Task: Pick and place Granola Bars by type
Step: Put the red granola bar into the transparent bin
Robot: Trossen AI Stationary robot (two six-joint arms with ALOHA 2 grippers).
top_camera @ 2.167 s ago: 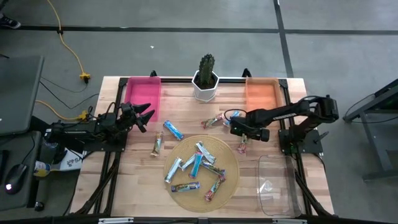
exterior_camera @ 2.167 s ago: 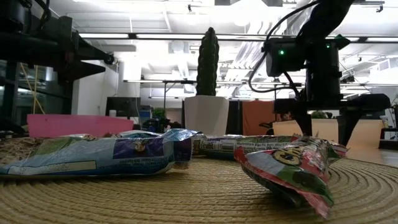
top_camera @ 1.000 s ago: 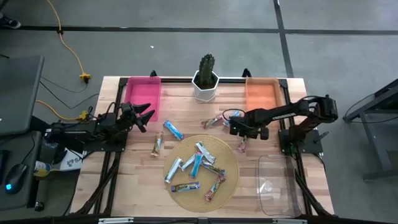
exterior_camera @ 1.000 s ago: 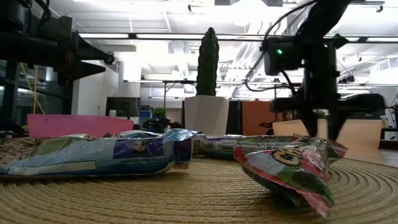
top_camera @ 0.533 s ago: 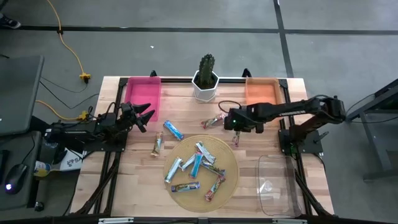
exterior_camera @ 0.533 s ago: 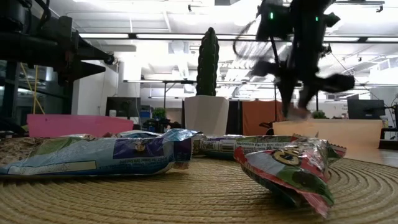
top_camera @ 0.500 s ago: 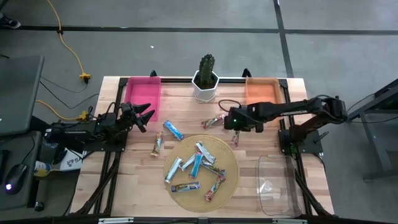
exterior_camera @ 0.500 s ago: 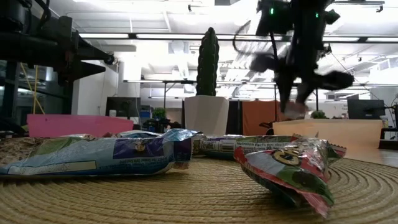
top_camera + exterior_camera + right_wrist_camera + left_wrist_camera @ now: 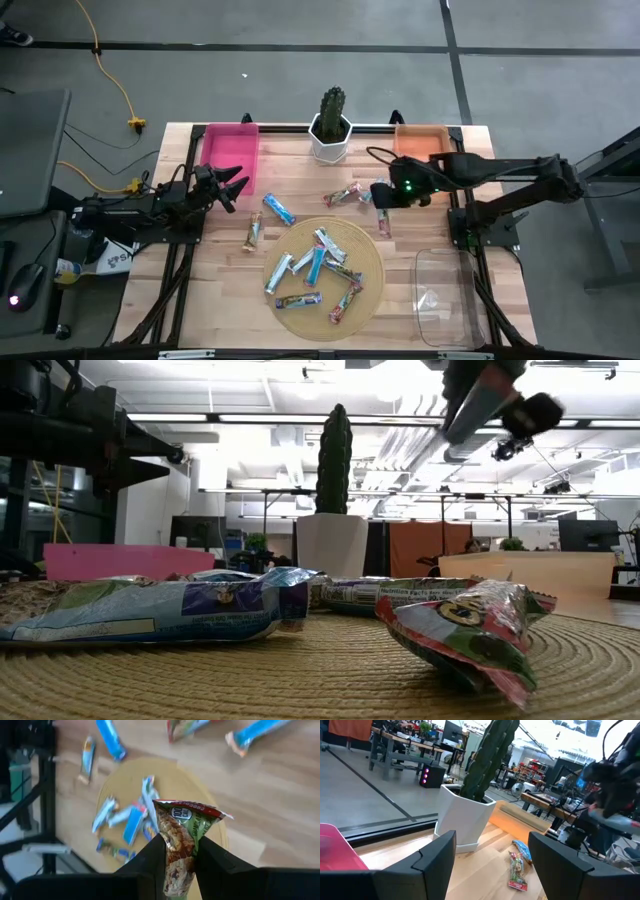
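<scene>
My right gripper point(image 9: 388, 196) hovers above the table right of the round woven mat point(image 9: 362, 262), shut on a green-and-red granola bar point(image 9: 181, 827). Several more granola bars lie on the mat point(image 9: 318, 262). Others lie on the wood: a blue one point(image 9: 278, 208), a tan one point(image 9: 252, 232) and a reddish one point(image 9: 343, 194). My left gripper point(image 9: 236, 186) waits open beside the pink bin point(image 9: 230, 150), nothing between its fingers point(image 9: 437, 857). My right gripper pinches the bar between its two fingers, near one end of the wrapper point(image 9: 178, 844). The fingers come from above, pointing down. The bar hangs below them, clear of the table, its crimped free end point(image 9: 195, 811) toward the mat.
A cactus in a white pot point(image 9: 331, 130) stands at the far middle, an orange bin point(image 9: 420, 148) at the far right, a clear bin point(image 9: 445, 295) at the near right. A blue bar point(image 9: 375, 185) lies under my right arm.
My right gripper has risen, up to the top of the low view, drifting slightly toward the table's left and far edges. The green-and-red bar came up with it from the wood right of the mat and now hangs clear.
</scene>
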